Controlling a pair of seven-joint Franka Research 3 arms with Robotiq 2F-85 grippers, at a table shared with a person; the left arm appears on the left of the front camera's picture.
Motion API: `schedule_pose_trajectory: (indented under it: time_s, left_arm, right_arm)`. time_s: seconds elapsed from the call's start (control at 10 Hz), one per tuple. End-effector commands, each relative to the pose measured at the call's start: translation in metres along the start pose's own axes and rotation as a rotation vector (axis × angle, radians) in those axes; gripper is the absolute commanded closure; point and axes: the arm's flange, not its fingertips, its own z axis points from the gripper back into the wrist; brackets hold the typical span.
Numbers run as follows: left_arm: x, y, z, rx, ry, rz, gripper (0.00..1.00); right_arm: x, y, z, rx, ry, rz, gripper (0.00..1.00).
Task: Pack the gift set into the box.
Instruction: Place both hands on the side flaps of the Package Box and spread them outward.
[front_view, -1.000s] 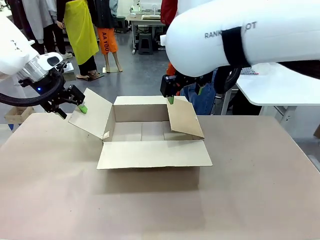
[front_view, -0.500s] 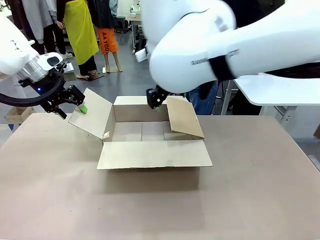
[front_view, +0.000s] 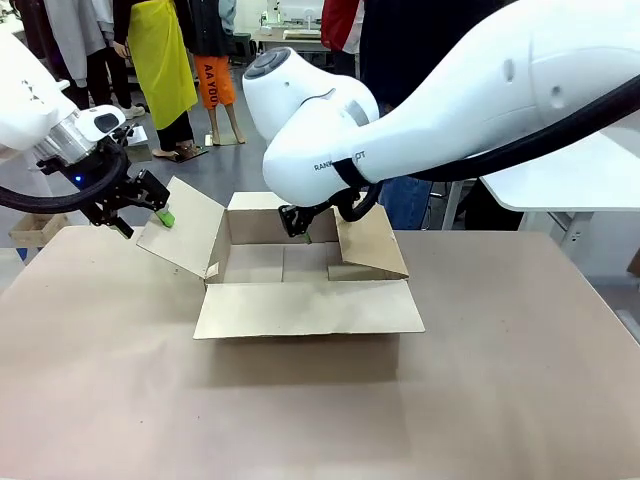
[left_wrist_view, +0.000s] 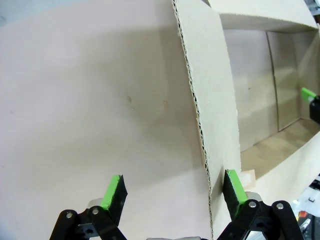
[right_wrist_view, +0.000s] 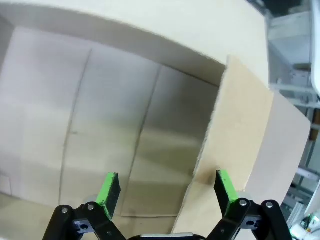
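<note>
Fingers (left_wrist_view: 114, 191) of the left gripper (left_wrist_view: 173, 192) are spread wide, straddling the free corrugated edge of the box's left flap (left_wrist_view: 210, 100). One green pad stands against the flap's inner face, or just beside it. The other hangs well apart, over bare tabletop (left_wrist_view: 75, 100). Nothing is pinched.

From the front, the left gripper (front_view: 143, 218) sits at the outer upper edge of that left flap (front_view: 185, 235), which tilts up and outward toward the tabletop's far left corner.

The box (front_view: 300, 360) stands mid-table, nearer the far edge than the near one. Its near flap (front_view: 310, 308) is folded out flat toward the robot.

The right arm (front_view: 400, 110) reaches across the middle from the right, its white bulk above the far rim. The right gripper (front_view: 298, 228) dips just inside the far wall, beside the right flap (front_view: 368, 240), which leans inward over the opening.

In the right wrist view its fingers (right_wrist_view: 109, 191) are likewise spread. The right flap's raw edge (right_wrist_view: 212, 135) runs down between them, closer to the outer pad, and the box's floor (right_wrist_view: 100, 115) lies open beyond.

Broad bare tabletop (front_view: 500, 380) lies free along the near edge and toward the right edge. Within the box the clear room lies toward its left half, away from the leaning right flap.
</note>
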Motion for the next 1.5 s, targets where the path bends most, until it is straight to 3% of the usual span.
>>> schedule_pose_trajectory:
  time_s: [0.0,0.3,0.8,1.1,1.4]
  left_arm:
    - [-0.002,-0.001,0.002,0.012,0.003,0.009,0.0]
    - [-0.002,-0.001,0.002,0.012,0.003,0.009,0.0]
    - [-0.002,-0.001,0.002,0.012,0.003,0.009,0.0]
    - [-0.002,-0.001,0.002,0.012,0.003,0.009,0.0]
    - [-0.002,-0.001,0.002,0.012,0.003,0.009,0.0]
  right_arm:
    - [-0.003,-0.001,0.009,-0.128,0.012,-0.094,0.0]
    - [-0.013,-0.02,0.008,-0.237,0.027,-0.141,0.0]
    - [-0.043,-0.08,0.03,-0.292,0.04,-0.209,0.0]
    - [-0.063,-0.124,0.035,-0.219,0.03,-0.242,0.0]
    - [-0.101,-0.182,0.023,0.01,-0.007,-0.284,0.0]
